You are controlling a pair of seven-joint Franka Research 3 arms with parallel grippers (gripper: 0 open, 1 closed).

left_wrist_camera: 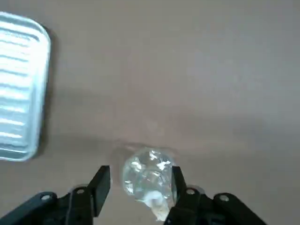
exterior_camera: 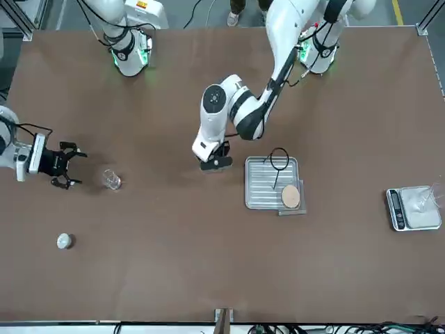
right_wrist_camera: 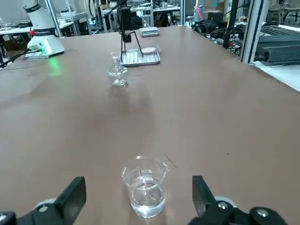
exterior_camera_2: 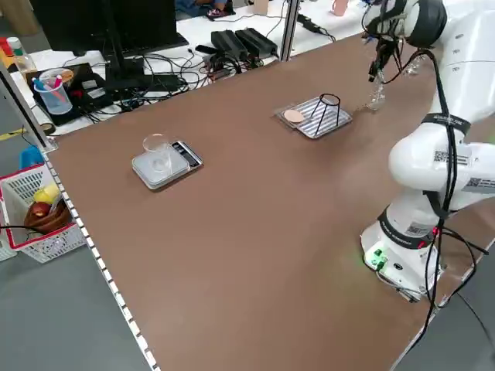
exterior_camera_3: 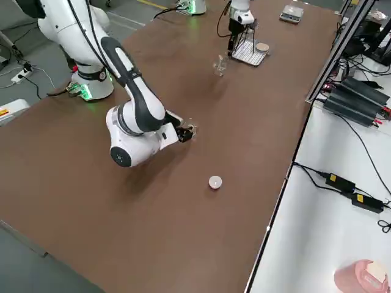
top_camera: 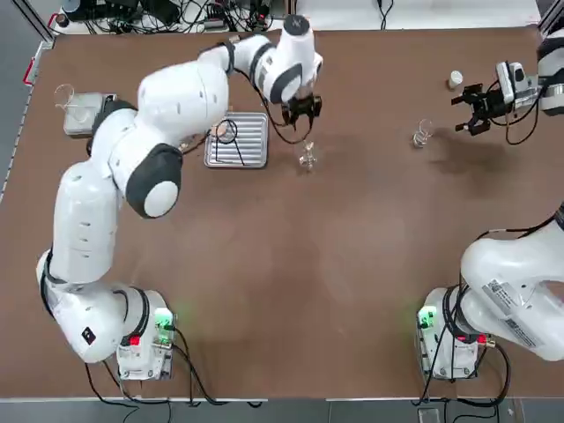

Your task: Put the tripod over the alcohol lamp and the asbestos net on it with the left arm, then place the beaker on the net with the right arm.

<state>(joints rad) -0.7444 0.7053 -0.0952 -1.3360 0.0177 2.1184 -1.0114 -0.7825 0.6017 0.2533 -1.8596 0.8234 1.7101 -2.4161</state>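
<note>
The left gripper (top_camera: 304,109) hangs above the alcohol lamp (top_camera: 307,159), pointing down. In its wrist view the fingers (left_wrist_camera: 99,182) stand part-way apart on either side of the lamp; one finger looks close against the glass, but whether it touches cannot be told, and the lamp rests on the desk (top_camera: 352,247).

The right gripper (top_camera: 471,107) is spread wide and level, aimed at the beaker (top_camera: 423,136), which stands just ahead of its fingertips and between their lines, held by nothing.

The tripod (exterior_camera: 278,161) and the asbestos net (exterior_camera: 291,197) lie on the ribbed silver tray (exterior_camera: 259,188), just beside the lamp on the left arm's side. A small white cylinder (top_camera: 455,79) stands near the desk's far edge, close to the right gripper. A scale (exterior_camera: 411,209) with a clear cup sits well apart at the left end. Between lamp and beaker the desk is bare, as is the wide stretch towards the arms' bases.
</note>
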